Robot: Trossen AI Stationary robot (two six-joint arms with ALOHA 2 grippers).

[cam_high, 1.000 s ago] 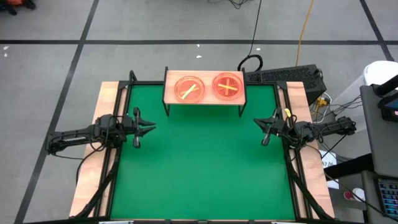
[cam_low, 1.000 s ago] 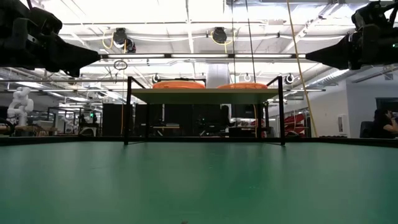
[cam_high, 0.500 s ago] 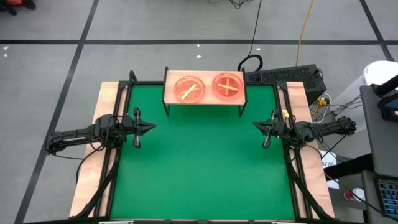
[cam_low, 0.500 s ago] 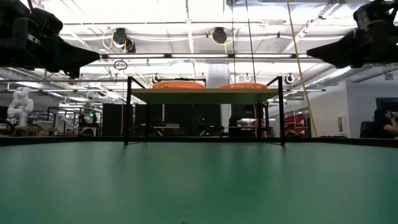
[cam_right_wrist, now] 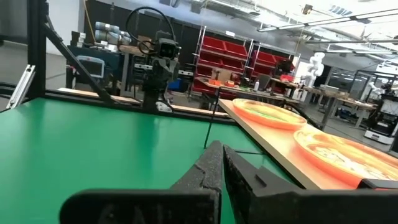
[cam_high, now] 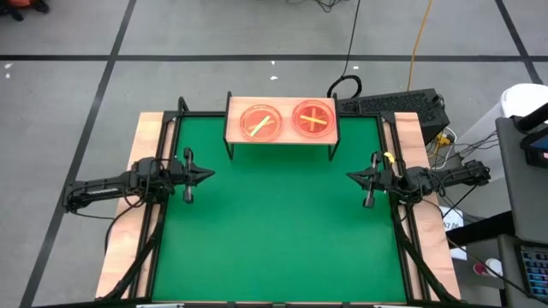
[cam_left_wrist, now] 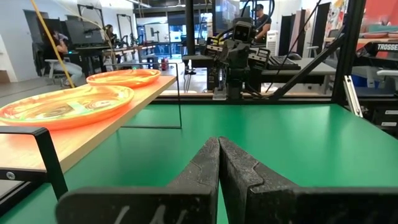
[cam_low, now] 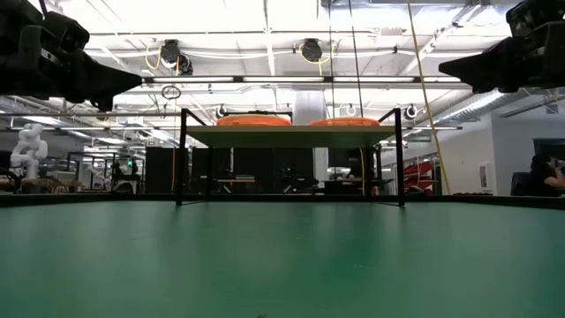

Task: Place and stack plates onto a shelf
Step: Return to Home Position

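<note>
Claws: left claw [cam_high: 205, 174] at the left edge of the table [cam_high: 274, 248], right claw [cam_high: 351, 176] at its right edge; both pinched shut, empty
Table: flat green mat
Shelf [cam_high: 282, 139]: pale wooden board, thin black legs, far edge
Plates: glossy translucent orange rounds on the shelf, stripe-marked stack [cam_high: 260, 122] left, cross-marked stack [cam_high: 314, 119] right
Progress: stacking looks done; only parking the arms seems left

plate stacks [cam_high: 260, 122] [cam_high: 314, 119]: 2 | shelf [cam_high: 282, 135]: 1 | arms [cam_high: 103, 186] [cam_high: 454, 177]: 2 | claws [cam_high: 206, 174] [cam_high: 350, 175]: 2 | green mat [cam_high: 274, 227]: 1

On the shelf [cam_high: 235, 134], the left plate stack [cam_high: 260, 123] sits beside the right plate stack [cam_high: 314, 119].
</note>
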